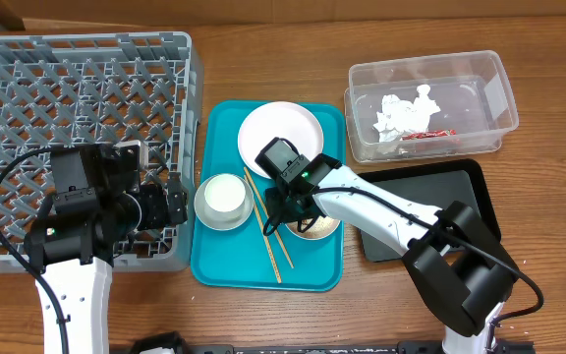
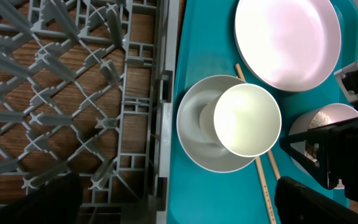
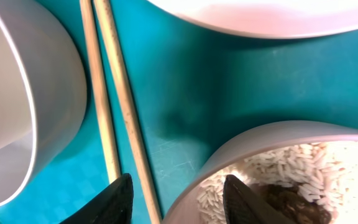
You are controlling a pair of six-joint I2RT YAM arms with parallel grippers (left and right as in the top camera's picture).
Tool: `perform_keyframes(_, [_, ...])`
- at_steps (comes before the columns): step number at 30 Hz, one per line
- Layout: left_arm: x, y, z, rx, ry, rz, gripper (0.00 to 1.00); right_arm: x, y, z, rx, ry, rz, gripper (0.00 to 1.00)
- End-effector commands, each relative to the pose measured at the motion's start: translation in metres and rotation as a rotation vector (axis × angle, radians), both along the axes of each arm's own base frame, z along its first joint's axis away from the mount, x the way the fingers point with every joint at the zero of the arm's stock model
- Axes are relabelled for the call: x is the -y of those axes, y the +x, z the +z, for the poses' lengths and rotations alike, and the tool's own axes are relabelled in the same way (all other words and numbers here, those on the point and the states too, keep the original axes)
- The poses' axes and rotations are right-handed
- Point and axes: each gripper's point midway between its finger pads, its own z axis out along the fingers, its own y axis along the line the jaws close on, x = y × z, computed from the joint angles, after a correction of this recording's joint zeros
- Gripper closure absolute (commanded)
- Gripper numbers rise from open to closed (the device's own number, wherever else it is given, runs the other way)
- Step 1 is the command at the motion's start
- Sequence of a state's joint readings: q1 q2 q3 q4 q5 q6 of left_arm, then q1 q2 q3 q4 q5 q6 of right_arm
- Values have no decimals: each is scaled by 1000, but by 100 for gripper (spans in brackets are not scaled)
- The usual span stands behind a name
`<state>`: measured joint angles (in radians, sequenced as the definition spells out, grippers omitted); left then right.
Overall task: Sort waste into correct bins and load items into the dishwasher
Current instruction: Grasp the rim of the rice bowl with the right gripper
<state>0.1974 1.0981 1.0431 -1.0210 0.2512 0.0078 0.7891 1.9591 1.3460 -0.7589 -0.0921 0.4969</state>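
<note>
Right claw (image 3: 178,196): half open, astride the rice bowl (image 3: 272,134) rim, one finger inside, the other beside the chopsticks (image 3: 120,93).
Left claw (image 2: 173,202): wide open, holding nothing.

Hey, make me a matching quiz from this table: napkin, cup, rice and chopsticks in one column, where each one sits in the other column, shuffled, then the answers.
1 napkin
2 cup
3 rice
4 chopsticks

A flat on the teal tray
B in the clear tub
C standing in the left bowl
D in the right bowl

Pairs: 1-B, 2-C, 3-D, 4-A
</note>
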Motion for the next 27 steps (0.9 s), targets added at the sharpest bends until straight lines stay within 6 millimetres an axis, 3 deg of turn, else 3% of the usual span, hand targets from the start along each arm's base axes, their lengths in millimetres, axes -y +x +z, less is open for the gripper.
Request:
perform_keyframes(1, [0, 4, 7, 20, -1, -10, 0, -6, 8, 17, 46, 29, -3, 54])
perform_keyframes(3, [0, 5, 7, 22, 0, -10, 0, -5, 8, 16, 46, 26, -12, 60])
perform_keyframes(5, [0, 5, 7, 24, 0, -10, 0, -3, 10, 16, 51, 16, -41, 76])
perform_keyframes(10, [0, 5, 7, 23, 0, -10, 0, 2, 8, 14, 37, -7, -68, 87])
perform_keyframes(16, [0, 5, 7, 23, 0, -10, 0, 13, 2, 11, 7, -50, -117, 96])
perform_keyframes(21, [0, 5, 7, 23, 0, -10, 0, 19, -5, 12, -19, -75, -116, 96])
perform_keyframes(24, [0, 5, 7, 23, 0, -10, 0, 18, -3, 37, 5, -50, -115, 96])
perform_keyframes(27, [0, 5, 7, 23, 0, -10, 0, 15, 3, 75, 68, 18, -116, 96])
